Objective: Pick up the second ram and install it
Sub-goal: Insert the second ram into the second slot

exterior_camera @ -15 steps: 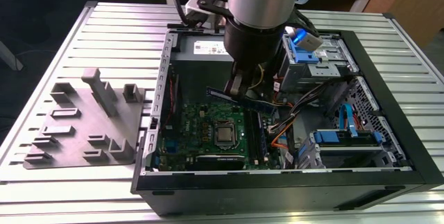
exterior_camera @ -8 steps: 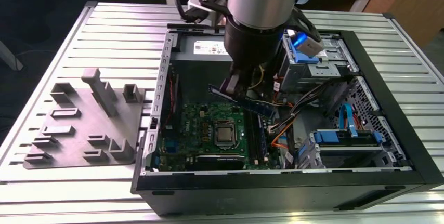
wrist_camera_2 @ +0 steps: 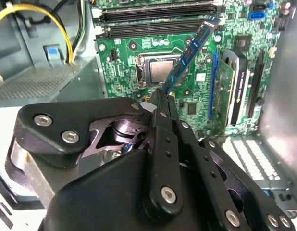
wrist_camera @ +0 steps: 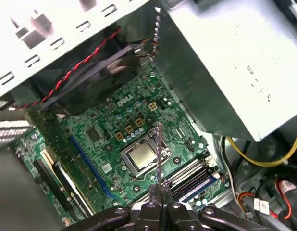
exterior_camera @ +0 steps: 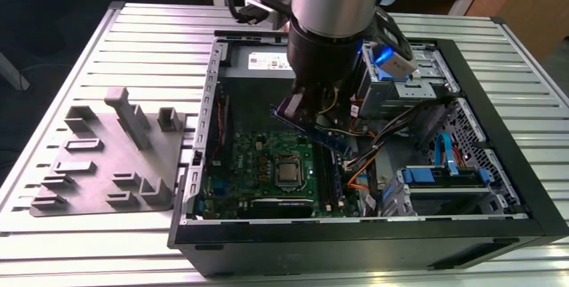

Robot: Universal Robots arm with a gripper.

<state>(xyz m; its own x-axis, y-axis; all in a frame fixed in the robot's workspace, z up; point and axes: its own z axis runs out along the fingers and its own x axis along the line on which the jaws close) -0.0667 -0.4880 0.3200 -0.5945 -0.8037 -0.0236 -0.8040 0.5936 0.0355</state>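
- The pincer (wrist_camera_2: 163, 96) is clamped on the second ram (wrist_camera_2: 189, 55), gripping one end of the stick between its fingers.
- In the exterior view, the second ram (exterior_camera: 331, 139) hangs tilted inside the open computer case (exterior_camera: 356, 230). It is above the green motherboard (exterior_camera: 258, 167), and the processor socket (exterior_camera: 289, 170) lies at about seven o'clock from it.
- It is not seated: in the second wrist view, its free end points towards the memory slots (wrist_camera_2: 153, 19).
- A grey tray (exterior_camera: 89, 167) rests on the tabletop (exterior_camera: 160, 27) at nine o'clock from the case.

White lettering — on the motherboard (wrist_camera: 124, 102)
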